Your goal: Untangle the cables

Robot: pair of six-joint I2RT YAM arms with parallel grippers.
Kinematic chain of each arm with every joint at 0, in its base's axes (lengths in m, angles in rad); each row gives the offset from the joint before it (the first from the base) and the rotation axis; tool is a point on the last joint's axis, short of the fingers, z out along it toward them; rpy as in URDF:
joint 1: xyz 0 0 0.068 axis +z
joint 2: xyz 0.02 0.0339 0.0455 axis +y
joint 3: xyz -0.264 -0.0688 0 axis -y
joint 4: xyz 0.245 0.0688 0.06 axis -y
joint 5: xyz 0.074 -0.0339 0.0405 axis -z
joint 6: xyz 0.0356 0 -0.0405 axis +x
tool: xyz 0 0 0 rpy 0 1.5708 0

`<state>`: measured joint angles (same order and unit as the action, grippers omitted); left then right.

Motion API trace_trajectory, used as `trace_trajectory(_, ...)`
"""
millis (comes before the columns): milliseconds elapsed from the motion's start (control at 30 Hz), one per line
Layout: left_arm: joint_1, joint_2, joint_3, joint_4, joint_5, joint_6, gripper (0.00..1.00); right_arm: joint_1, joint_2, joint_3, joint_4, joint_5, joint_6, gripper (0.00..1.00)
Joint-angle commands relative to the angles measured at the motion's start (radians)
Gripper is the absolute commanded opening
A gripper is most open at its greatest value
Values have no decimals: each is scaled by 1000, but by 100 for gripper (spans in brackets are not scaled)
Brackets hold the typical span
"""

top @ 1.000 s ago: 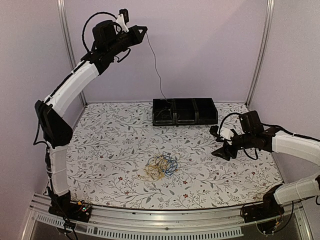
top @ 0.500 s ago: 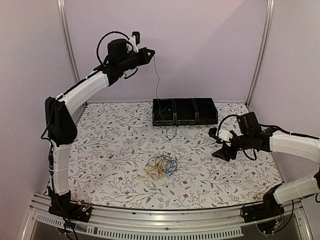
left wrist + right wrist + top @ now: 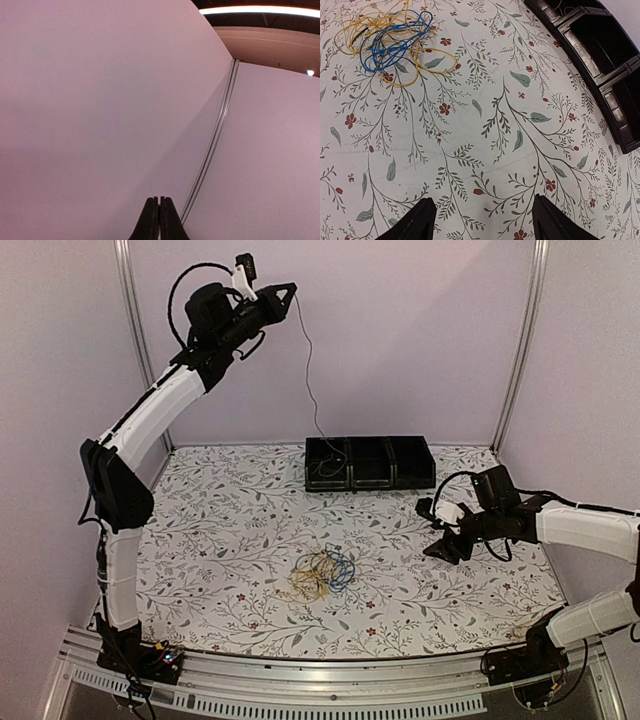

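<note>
Left wrist view shows the left gripper (image 3: 159,222) with its two fingers pressed flat together, aimed at a pale wall (image 3: 100,100). Seen from the top external view, those closed tips are raised high above the back of the table, just left of the middle. They pinch the upper end of a thin dark cable (image 3: 307,370). It hangs in a loose line down to the left compartment of a black tray (image 3: 400,480), which stands at the back of the table.

The right gripper (image 3: 485,225) has its fingers spread wide with nothing between them. It hovers low over the flowered table on the right side, near the tray but not touching it.

The other cables (image 3: 322,575), yellow and blue loops knotted into one small heap, lie on the table near its middle front, apart from both grippers.
</note>
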<state>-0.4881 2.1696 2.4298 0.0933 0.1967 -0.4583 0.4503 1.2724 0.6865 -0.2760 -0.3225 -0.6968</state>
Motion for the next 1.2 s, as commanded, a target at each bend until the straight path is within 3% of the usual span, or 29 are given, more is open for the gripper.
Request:
trace_trajectory(0, 30, 9, 12, 133, -89, 32, 0, -5, 10, -1, 8, 12, -6, 70)
trace_trajectory(300, 79, 108, 18, 325, -142, -24, 0, -5, 22, -4, 9, 26, -7, 70)
trace_trajectory(700, 77, 165, -47, 283, -33, -100, 0, -5, 59, -1, 9, 51, -18, 69)
trace_trajectory(867, 43, 152, -177, 237, 0, -60, 0, -5, 55, -4, 8, 53, -21, 69)
trace_trajectory(1167, -25, 72, -457, 182, -150, 109, 0, -5, 62, 1, -3, 47, -30, 69)
